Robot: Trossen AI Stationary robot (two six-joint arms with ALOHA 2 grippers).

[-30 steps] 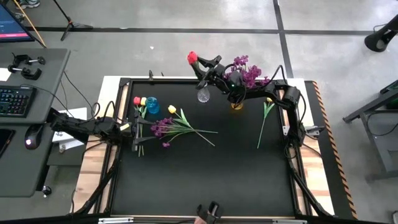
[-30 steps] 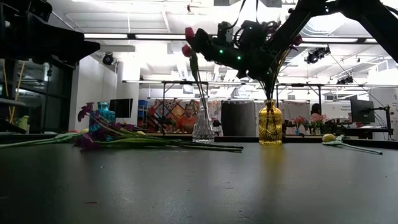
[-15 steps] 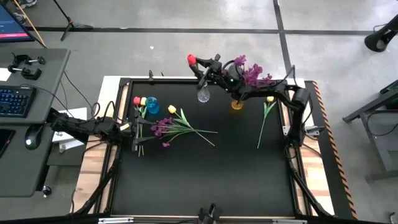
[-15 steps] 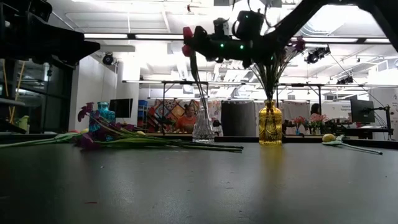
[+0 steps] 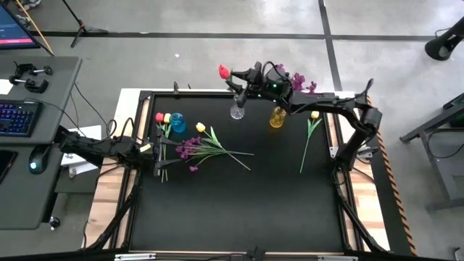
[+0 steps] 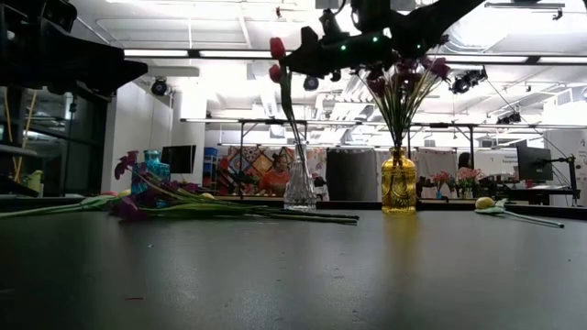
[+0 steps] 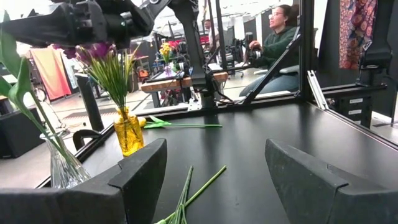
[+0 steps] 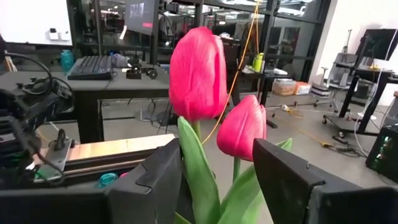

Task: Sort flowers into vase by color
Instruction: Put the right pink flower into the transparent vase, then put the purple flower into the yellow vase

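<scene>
Two red tulips (image 5: pixel 224 70) (image 8: pixel 199 71) stand high over the clear vase (image 5: pixel 237 111) (image 6: pixel 299 188) at the far edge, and their stems reach down into its mouth. My right gripper (image 5: pixel 239 76) (image 8: pixel 217 165) is open around them just below the heads. Purple sprigs (image 5: pixel 297 81) stand in the yellow vase (image 5: pixel 276 118) (image 6: pixel 398 183). A heap of purple sprigs and a yellow tulip (image 5: pixel 203 145) lies left of centre. My left gripper (image 5: pixel 154 148) (image 7: pixel 214 168) waits open at the left edge, beside that heap. My right gripper has the red tulips loose between its two open fingers (image 8: pixel 155 180), at the leaves and stems right under the heads (image 8: pixel 202 155). It comes at them about level from the table's right side, across the stems. The stems (image 6: pixel 290 128) slant down with their lower ends inside the clear vase.
A blue vase (image 5: pixel 177 125) (image 6: pixel 154 170) stands far left with a red and a yellow tulip (image 5: pixel 163 117) lying beside it. Another yellow tulip (image 5: pixel 312 119) lies near the right edge. The near half of the black table (image 5: pixel 239 210) holds nothing. A person sits beyond the table (image 7: pixel 277 31).
My right arm's forearm has swung toward the far right corner and risen, coming off from over the yellow vase, so the purple sprigs now show. Its gripper has turned but stayed at the red tulips, which stand almost where they were.
</scene>
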